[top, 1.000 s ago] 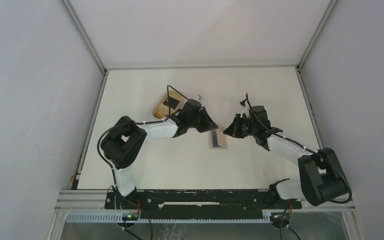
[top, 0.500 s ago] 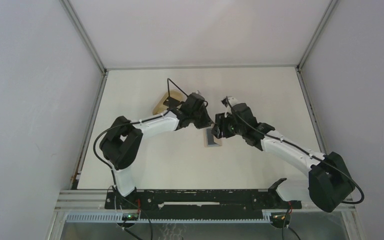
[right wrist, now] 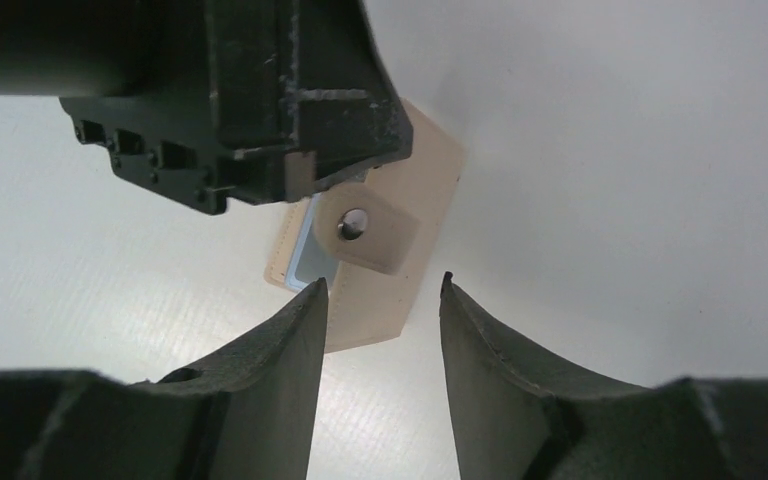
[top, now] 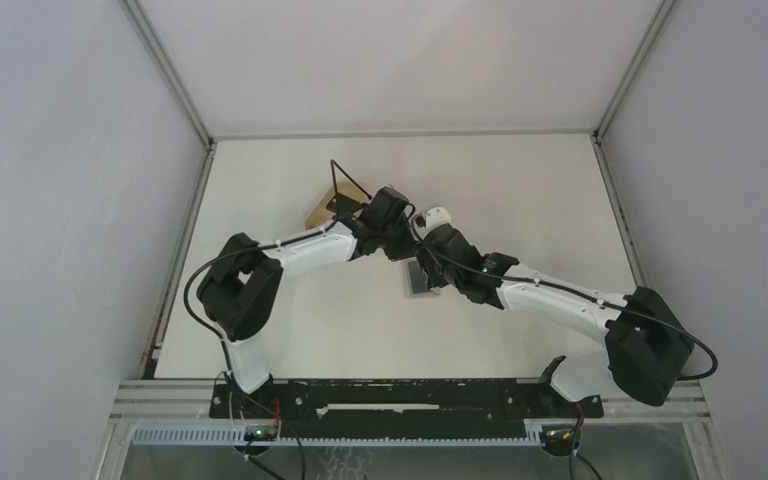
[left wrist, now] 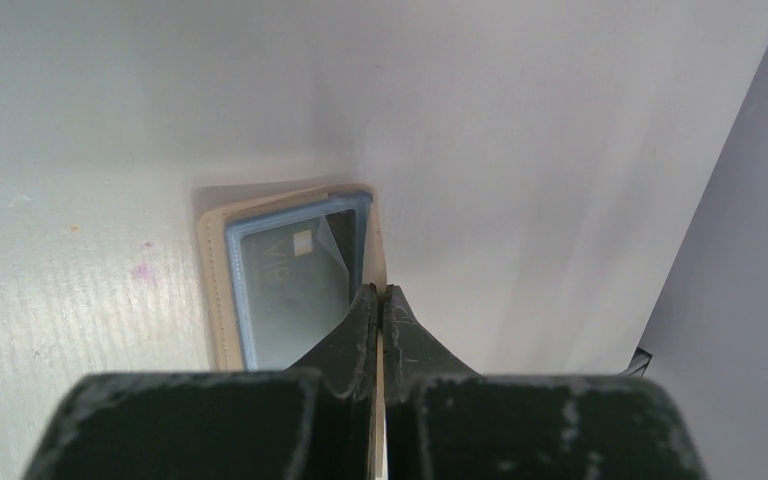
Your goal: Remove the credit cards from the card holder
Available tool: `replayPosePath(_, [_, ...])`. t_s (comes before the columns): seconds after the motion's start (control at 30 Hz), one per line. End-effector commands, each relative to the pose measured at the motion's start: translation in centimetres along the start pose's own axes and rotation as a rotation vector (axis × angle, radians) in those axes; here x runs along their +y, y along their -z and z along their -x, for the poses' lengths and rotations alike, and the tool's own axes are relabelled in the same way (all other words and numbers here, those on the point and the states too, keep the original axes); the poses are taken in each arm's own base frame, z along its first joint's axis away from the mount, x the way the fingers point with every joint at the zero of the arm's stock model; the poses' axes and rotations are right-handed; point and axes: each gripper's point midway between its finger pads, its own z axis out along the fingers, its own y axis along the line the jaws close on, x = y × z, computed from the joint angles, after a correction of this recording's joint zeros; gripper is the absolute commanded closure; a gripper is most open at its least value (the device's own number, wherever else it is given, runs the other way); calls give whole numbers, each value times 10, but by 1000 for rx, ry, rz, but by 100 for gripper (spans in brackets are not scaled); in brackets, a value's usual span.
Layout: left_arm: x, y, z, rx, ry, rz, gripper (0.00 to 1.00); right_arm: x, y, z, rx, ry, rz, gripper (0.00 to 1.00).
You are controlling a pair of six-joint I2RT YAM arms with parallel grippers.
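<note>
Near the middle of the surface (top: pixel 520 200), between both arm tips: card holder (left wrist: pixel 218 300), tan, held up off the table. Light blue credit card (left wrist: pixel 295 290) seated in its sleeve, not yet withdrawn. Snap-button tab (right wrist: pixel 365 228) turned aside, seemingly to leave the pocket mouth free.

Left claw (left wrist: pixel 378 300): closed tight, tips pinching the holder's edge just beside the card. Judged to hold the sleeve steady.

Right claw (right wrist: pixel 382 290): roughly half parted, empty, poised over the tab end, touching nothing visible. Apparently lined up to reach the card.

Oval tan tray (top: pixel 320 212): behind the left arm, apart.
</note>
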Motion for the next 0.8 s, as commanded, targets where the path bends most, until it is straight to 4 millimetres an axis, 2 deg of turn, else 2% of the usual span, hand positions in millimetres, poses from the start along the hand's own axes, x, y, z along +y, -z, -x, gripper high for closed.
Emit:
replayPosePath(0.0, [-34, 25, 19, -65, 19, -79, 100, 5, 0, 24, -72, 51, -65, 48])
replayPosePath(0.23, [-32, 27, 20, -74, 32, -74, 100, 15, -3, 22, -62, 60, -48, 54])
replayPosePath(0.4, [-35, 28, 20, -70, 41, -88, 100, 18, -10, 16, -49, 56, -51, 66])
replayPosePath(0.57, [-37, 30, 19, -68, 48, -108, 100, 21, -14, 16, -60, 53, -39, 67])
replayPosePath(0.77, [-37, 29, 19, -60, 65, -121, 100, 28, -15, 12, -54, 68, -21, 61])
